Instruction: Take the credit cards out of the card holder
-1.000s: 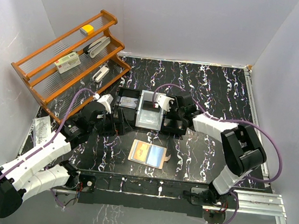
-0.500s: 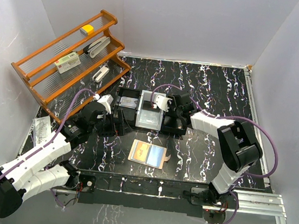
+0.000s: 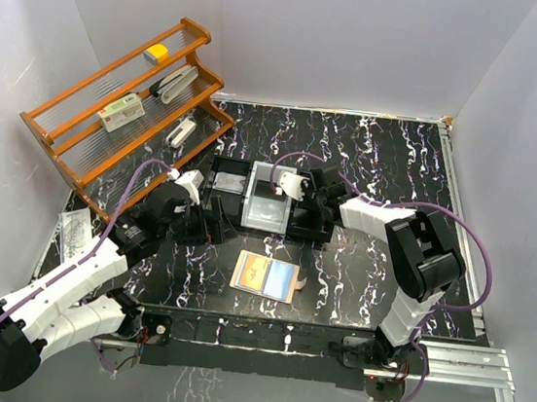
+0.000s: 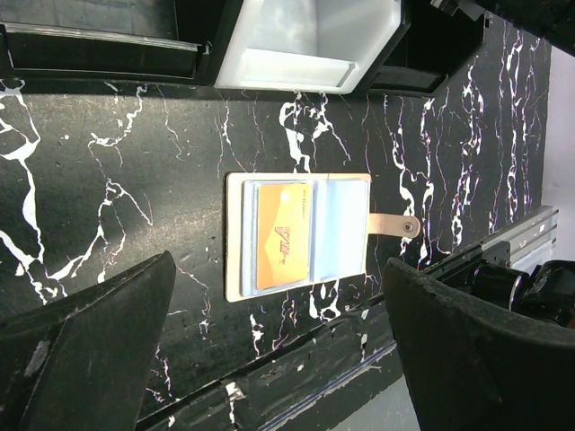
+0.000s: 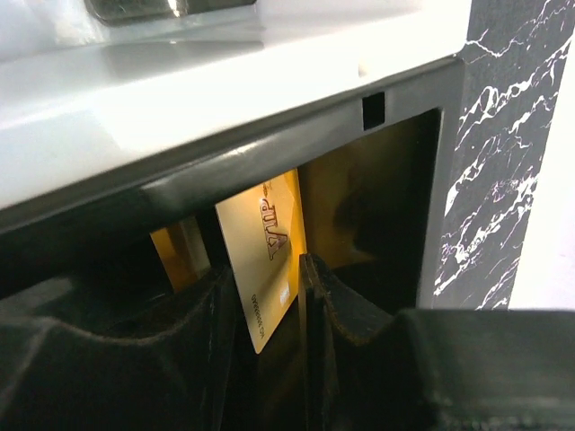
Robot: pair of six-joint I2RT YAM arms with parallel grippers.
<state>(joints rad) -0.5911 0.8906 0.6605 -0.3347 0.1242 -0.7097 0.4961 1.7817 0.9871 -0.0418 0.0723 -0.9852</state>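
The beige card holder (image 3: pixel 239 281) lies open near the table's front edge, snap tab to the right. In its slots is one orange credit card (image 3: pixel 254 273); the other, pale-blue sleeve is empty. The left wrist view shows the holder (image 4: pixel 235 235), orange card (image 4: pixel 283 235) and empty pale-blue sleeve (image 4: pixel 340 229). My left gripper (image 3: pixel 205 225) is open and empty, above the table left of the holder. My right gripper (image 3: pixel 306 214) reaches into the tray's right black compartment. A gold credit card (image 5: pixel 265 256) stands there between the narrowly parted jaws, against the right finger (image 5: pixel 341 305), with a gap on its left.
The black-and-grey three-compartment tray (image 3: pixel 247 220) stands behind the holder. A wooden rack (image 3: pixel 55 141) with small boxes is at the back left. A clear plastic bag (image 3: pixel 74 231) lies at the left edge. White walls enclose the table.
My right arm has moved slightly down, deeper into the tray. The left arm and the card holder have not moved.
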